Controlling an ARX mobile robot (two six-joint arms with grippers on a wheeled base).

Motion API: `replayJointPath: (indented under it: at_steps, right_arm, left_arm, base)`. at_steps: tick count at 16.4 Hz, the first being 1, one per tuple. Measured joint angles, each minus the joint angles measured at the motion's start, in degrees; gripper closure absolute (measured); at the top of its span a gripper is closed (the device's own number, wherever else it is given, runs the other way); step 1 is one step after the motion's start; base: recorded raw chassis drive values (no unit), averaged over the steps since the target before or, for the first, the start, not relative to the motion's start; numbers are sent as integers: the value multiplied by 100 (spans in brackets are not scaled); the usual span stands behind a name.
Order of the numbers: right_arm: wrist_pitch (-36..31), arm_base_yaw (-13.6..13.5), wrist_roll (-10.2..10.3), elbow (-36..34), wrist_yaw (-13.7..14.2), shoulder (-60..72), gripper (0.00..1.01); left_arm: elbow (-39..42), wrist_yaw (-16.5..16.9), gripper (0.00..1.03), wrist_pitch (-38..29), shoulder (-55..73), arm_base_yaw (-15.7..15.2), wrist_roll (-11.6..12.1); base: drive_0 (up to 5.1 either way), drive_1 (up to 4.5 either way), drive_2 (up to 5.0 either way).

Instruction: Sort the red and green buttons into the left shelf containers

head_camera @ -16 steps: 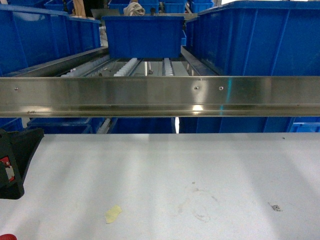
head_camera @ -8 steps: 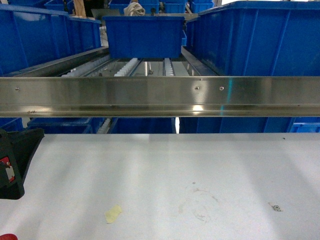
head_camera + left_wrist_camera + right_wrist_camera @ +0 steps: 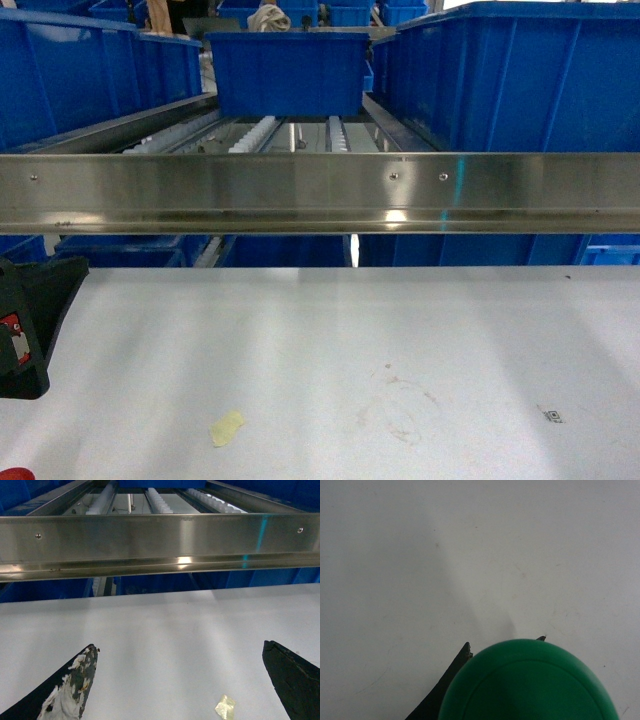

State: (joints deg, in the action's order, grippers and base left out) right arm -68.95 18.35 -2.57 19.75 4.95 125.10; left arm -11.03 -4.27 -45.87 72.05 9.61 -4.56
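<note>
In the right wrist view a green button [image 3: 530,685] with a round cap fills the bottom of the frame. My right gripper [image 3: 504,643] is shut on it, with a dark fingertip showing on each side of the cap, above the pale tabletop. My left gripper [image 3: 179,647] hangs open and wide over the table, holding nothing. Part of the left arm [image 3: 25,320] shows at the left edge of the head view. The left shelf containers [image 3: 70,75] are bright-blue bins behind the steel rail. A red sliver [image 3: 12,473] at the bottom-left corner is too cropped to identify.
A steel shelf rail [image 3: 320,192] runs across, above the table's far edge, with roller tracks [image 3: 262,133] behind it. A blue bin [image 3: 285,72] sits mid-shelf and a large one [image 3: 520,80] at the right. A pale yellow tape scrap [image 3: 227,428] lies on the white table [image 3: 400,320].
</note>
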Motion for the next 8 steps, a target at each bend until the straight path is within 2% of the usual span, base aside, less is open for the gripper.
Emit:
replayJointPath:
  at_steps: [2,4,6,8]
  right_arm:
    - [354,-162,66,-295,-240,-599,73]
    - [925,-479,192,-553,-579,-1733,73]
    - [1930,-798,348,-643,-922,-3246,73]
    - [3001,-907,474,-656,-1167,-4763,73]
  left_arm:
    - [0,0,5,0,0,0,0]
    - [0,2,5,0,0,0,0]
    - [0,-2,5,0,0,0,0]
    - [0,0,5,0,0,0,0]
  base:
    - [0,0,0]
    - [0,0,0]
    - [0,0,0]
    - [0,0,0]
